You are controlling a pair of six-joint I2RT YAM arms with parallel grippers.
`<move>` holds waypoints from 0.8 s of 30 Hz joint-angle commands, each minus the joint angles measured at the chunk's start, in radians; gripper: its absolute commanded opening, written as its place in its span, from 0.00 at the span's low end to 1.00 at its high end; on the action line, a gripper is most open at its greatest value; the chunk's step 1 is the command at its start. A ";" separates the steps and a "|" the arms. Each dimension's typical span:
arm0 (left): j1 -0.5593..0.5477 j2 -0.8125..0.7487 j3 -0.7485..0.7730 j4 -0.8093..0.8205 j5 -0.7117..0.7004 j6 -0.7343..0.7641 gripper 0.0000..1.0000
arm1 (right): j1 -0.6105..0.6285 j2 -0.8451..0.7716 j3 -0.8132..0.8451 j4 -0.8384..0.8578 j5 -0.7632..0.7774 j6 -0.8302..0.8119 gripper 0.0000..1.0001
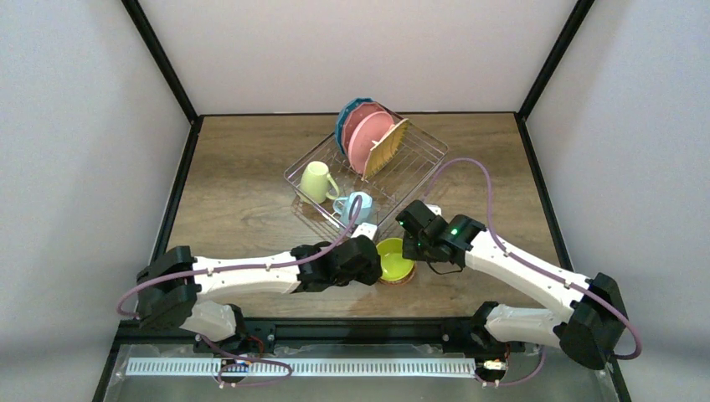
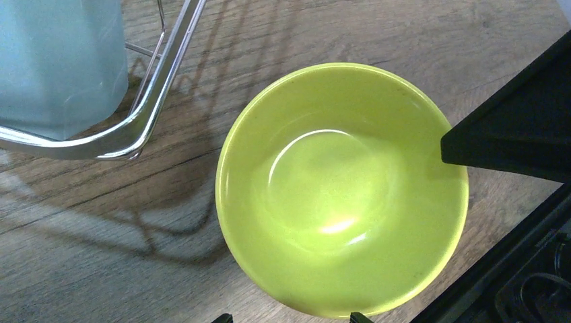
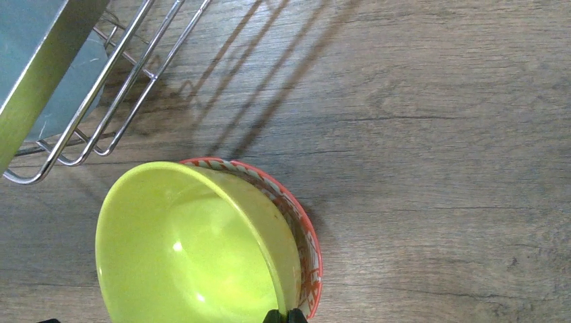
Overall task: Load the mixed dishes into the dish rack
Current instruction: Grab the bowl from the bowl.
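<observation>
A lime bowl [image 1: 393,259] sits tilted inside a red-patterned bowl [image 3: 308,237] on the table just in front of the dish rack [image 1: 423,163]. My right gripper [image 3: 283,315] is shut on the lime bowl's [image 3: 182,249] right rim. My left gripper [image 2: 291,318] hangs open over the bowl [image 2: 337,195], only its fingertips [image 2: 359,316] showing at the near rim. In the rack stand a blue dotted plate [image 1: 344,119], pink plates [image 1: 368,136] and a woven tan plate [image 1: 388,149], with a pale green mug [image 1: 316,180] and a light blue mug [image 1: 356,207].
The rack's wire corner [image 2: 153,101] and the light blue mug [image 2: 60,64] lie close to the left of the bowls. The right arm's black wrist [image 2: 518,131] reaches in from the right. Bare wood [image 3: 438,168] spreads to the right of the bowls.
</observation>
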 commanded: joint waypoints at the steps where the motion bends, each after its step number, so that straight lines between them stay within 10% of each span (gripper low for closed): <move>1: -0.006 0.029 0.020 0.016 -0.018 0.012 1.00 | 0.007 -0.025 0.031 -0.014 0.003 0.019 0.01; 24: -0.006 0.099 0.076 0.018 -0.041 -0.013 1.00 | 0.006 -0.131 0.061 -0.067 -0.040 0.046 0.01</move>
